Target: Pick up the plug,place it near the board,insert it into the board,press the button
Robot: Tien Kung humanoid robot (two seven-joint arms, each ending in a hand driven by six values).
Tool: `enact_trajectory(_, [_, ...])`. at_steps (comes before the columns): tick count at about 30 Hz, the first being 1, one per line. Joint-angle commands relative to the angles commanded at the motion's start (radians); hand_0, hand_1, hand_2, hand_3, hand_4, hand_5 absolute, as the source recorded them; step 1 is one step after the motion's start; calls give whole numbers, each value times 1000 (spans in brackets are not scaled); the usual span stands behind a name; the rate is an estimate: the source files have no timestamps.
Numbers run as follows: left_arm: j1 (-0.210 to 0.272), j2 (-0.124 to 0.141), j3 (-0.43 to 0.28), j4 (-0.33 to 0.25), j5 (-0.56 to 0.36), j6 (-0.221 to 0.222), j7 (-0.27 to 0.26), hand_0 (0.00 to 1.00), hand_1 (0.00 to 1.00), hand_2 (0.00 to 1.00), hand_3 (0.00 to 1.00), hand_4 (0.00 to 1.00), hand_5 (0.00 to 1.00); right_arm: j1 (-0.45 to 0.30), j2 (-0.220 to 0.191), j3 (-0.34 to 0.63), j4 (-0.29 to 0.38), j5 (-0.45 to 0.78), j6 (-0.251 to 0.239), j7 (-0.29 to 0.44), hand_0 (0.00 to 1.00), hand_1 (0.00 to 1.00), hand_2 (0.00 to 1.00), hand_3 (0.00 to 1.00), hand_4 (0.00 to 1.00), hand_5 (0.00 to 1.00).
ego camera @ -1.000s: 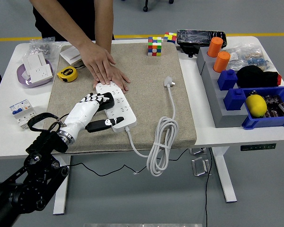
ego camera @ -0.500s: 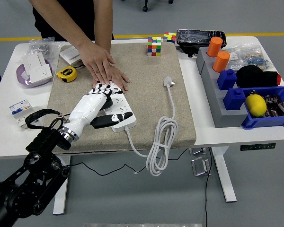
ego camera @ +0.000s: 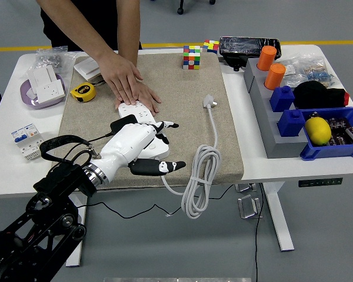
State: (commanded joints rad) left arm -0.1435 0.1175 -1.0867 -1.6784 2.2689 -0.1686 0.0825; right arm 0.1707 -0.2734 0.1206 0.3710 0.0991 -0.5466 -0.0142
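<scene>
The white plug (ego camera: 209, 103) lies on the beige mat (ego camera: 182, 82), right of centre. Its cable runs down to a coil (ego camera: 199, 176) that hangs over the table's front edge. The white power strip (ego camera: 133, 110) lies left of centre; a person's hand (ego camera: 129, 87) presses flat on its far end. My left hand (ego camera: 162, 145), white with black joints, hovers over the strip's near end and partly hides it. Its fingers (ego camera: 166, 125) are spread towards the plug and hold nothing. The plug is about a hand's length beyond them.
Two Rubik's cubes (ego camera: 192, 57) stand at the mat's far edge. A yellow tape measure (ego camera: 83, 91), a purple bowl (ego camera: 44, 88) and a circuit breaker (ego camera: 25, 138) are on the left. A grey stand with orange cylinders (ego camera: 270, 67) and a blue bin (ego camera: 332, 138) are on the right.
My left hand has swung right and nearer, off the middle of the strip, and its fingers have spread. The person's hand and the plug have not moved.
</scene>
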Motion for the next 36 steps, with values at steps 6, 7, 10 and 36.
enact_trajectory(6, [-10,-3,3,17,0,-125,28,190,49,146,783,497,90,-2,0,-1,1,0,1,-1,823,781,755,754,998,998])
enact_trajectory(7, [-12,-3,4,21,0,-135,30,170,42,146,840,525,22,-2,0,-2,0,1,1,-1,823,781,755,753,998,998])
enact_trajectory(10, [-29,-6,9,62,0,-164,29,170,42,146,840,525,22,-1,0,-4,0,2,1,-1,823,781,755,753,998,998])
enact_trajectory(36, [-127,-28,-58,392,0,-49,-73,166,37,145,781,546,2,1,0,-10,2,1,2,-3,823,781,752,754,998,998])
